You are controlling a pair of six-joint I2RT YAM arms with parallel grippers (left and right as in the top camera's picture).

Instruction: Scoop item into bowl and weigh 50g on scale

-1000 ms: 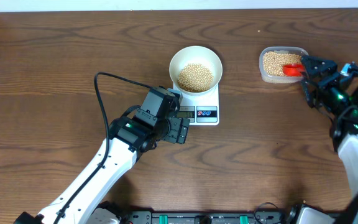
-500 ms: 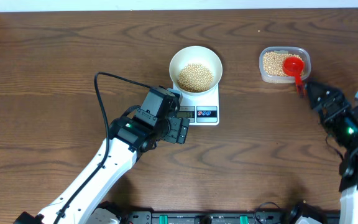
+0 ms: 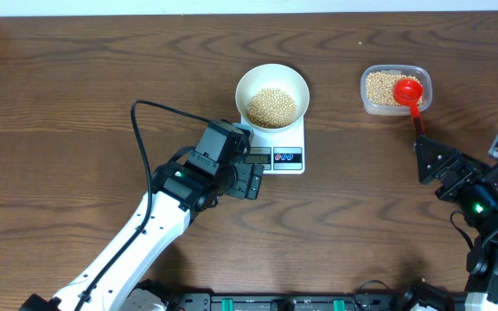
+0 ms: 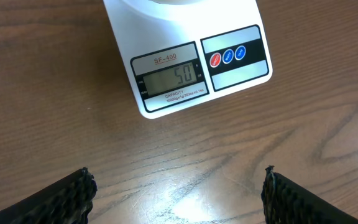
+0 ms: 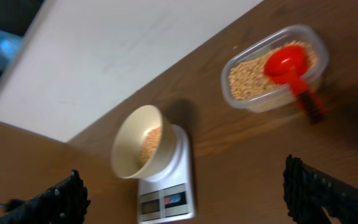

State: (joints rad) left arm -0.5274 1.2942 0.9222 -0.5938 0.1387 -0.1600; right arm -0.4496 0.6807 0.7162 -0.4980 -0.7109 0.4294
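- Overhead: the round white smooth bowl (image 3: 242, 86) sits on the flat white rectangular kitchen scale (image 3: 288, 157), directly ahead of the left gripper (image 3: 253, 180). A heap of small tan-beige beans (image 3: 271, 105) lies in the bowl.
- Overhead: the right gripper (image 3: 422, 161) is spread and holds nothing. Ahead of it, the red plastic scoop (image 3: 407, 89) lies in the clear rounded-rectangular plastic container (image 3: 379, 105), its handle over the rim towards the gripper. The gripper is near the handle and looks apart from it.
- Left wrist: fingers (image 4: 67, 194) set wide, empty, short of the scale's front edge. The grey digital display (image 4: 169, 76) just ahead reads 50.
- Right wrist: fingers (image 5: 328, 193) wide, nothing between them. Container and scoop are ahead to the right, bowl and scale farther off to the left.
- Judgement: target weight reached, so the step in hand is drawing the right arm back from the scoop.
- To do it well: add no more beans, keep both grippers off the scale and bowl, avoid jolting the brown wooden table (image 3: 76, 86), and let the figure settle.
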